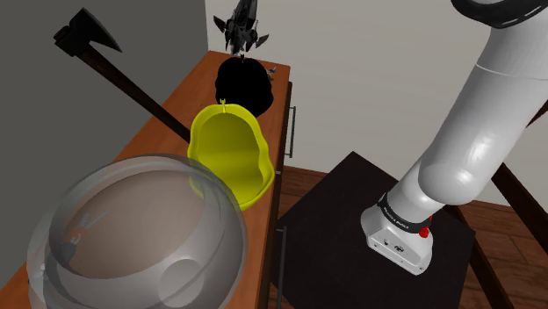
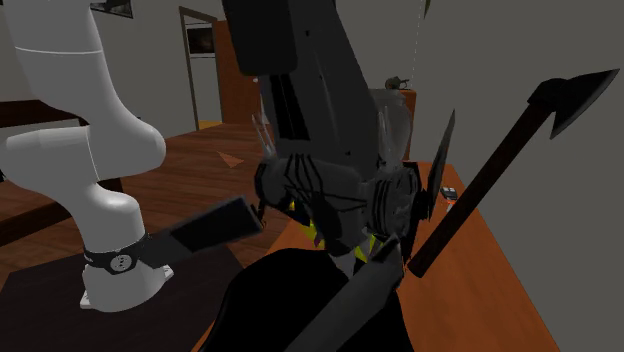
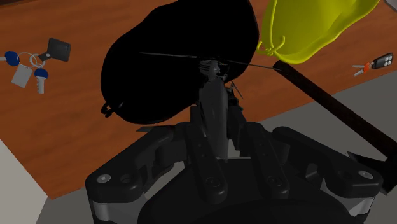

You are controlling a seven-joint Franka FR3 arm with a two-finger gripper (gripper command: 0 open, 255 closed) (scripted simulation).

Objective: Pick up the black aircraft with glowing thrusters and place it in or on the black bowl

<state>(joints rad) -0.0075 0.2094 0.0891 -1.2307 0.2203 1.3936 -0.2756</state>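
Note:
The black aircraft [image 1: 243,26] hangs nose-up in the air, directly above the black bowl [image 1: 243,85] at the far end of the wooden table [image 1: 167,123]. In the wrist view my gripper [image 3: 219,137] is shut on the aircraft [image 3: 215,105], whose slim dark body stands between the two black fingers [image 3: 205,156]. The black bowl [image 3: 181,57] lies right beyond it. From the second exterior view the aircraft [image 2: 335,190] looms large and dark over the bowl [image 2: 300,305].
A yellow bowl-shaped container [image 1: 230,154] sits beside the black bowl, with a large clear glass globe [image 1: 132,237] nearer the camera. A long dark axe [image 1: 105,57] slants over the table. Keys [image 3: 32,63] and a car fob [image 3: 380,62] lie on the wood.

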